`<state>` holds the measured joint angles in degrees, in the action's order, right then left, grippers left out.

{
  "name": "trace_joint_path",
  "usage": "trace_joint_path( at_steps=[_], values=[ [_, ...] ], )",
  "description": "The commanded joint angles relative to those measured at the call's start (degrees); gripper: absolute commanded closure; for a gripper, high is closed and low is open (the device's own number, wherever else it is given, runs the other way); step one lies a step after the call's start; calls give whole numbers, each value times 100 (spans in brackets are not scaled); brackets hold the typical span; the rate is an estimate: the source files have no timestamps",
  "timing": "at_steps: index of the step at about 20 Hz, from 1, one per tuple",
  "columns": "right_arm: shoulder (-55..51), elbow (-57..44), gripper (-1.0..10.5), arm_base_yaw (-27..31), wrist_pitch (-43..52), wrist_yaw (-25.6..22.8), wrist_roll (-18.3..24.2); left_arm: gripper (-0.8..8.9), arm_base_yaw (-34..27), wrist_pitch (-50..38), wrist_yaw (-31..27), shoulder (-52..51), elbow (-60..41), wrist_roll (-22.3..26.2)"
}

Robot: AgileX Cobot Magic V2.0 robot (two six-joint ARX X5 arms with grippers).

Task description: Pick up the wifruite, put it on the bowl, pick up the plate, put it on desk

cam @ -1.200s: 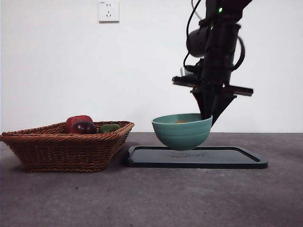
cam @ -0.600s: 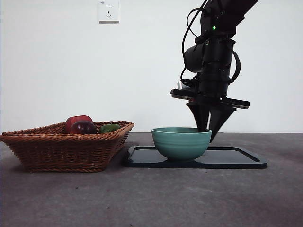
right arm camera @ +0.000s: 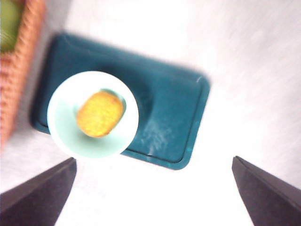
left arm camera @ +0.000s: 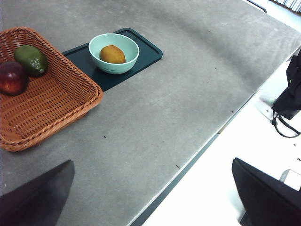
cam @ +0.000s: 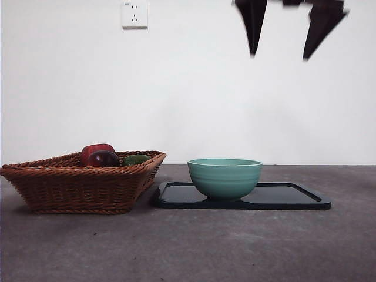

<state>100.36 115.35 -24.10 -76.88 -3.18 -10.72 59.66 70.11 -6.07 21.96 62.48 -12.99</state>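
Observation:
The orange-brown wifruite (left arm camera: pixel 112 54) (right arm camera: pixel 99 113) lies inside the mint-green bowl (cam: pixel 225 177) (left arm camera: pixel 114 66) (right arm camera: pixel 63 136); the front view hides it behind the bowl's wall. The bowl stands on the left part of the plate (cam: pixel 294 198) (left arm camera: pixel 146 49) (right arm camera: pixel 169 113), a dark rectangular tray flat on the desk (cam: pixel 188 247) (left arm camera: pixel 188 94). My right gripper (cam: pixel 279 56) (right arm camera: pixel 153 160) hangs open high above the plate, holding nothing. My left gripper (left arm camera: pixel 152 162) is open and empty, far from the bowl, over the desk's edge.
A wicker basket (cam: pixel 82 185) (left arm camera: pixel 51 103) stands left of the plate, almost touching it. It holds a dark red fruit (cam: pixel 103 158) (left arm camera: pixel 11 77) and a green fruit (cam: pixel 136 158) (left arm camera: pixel 31 60). The desk edge (left arm camera: pixel 202 150) drops to a white floor.
The bowl, held slightly raised by its rim a second ago, came down onto the plate. My right gripper then let go and rose well above it.

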Motion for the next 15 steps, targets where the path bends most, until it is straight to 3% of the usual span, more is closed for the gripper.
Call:
trace_joint_path(
  at_steps=[1, 7, 10, 15],
  values=[
    [-538, 98, 384, -179, -415, -28, -33, 196, 63, -98, -17, 2, 57, -13],
    [-2048, -92, 385, -828, -420, 17, -140, 196, 63, -262, -17, 2, 57, -13],
    [-2885, -623, 385, -1386, -417, 0, -413, 196, 63, -262, -17, 2, 57, -13],
    [-4295, -2157, 385, -2068, -417, -599, -848, 196, 63, -260, -17, 2, 57, -13]
  ],
)
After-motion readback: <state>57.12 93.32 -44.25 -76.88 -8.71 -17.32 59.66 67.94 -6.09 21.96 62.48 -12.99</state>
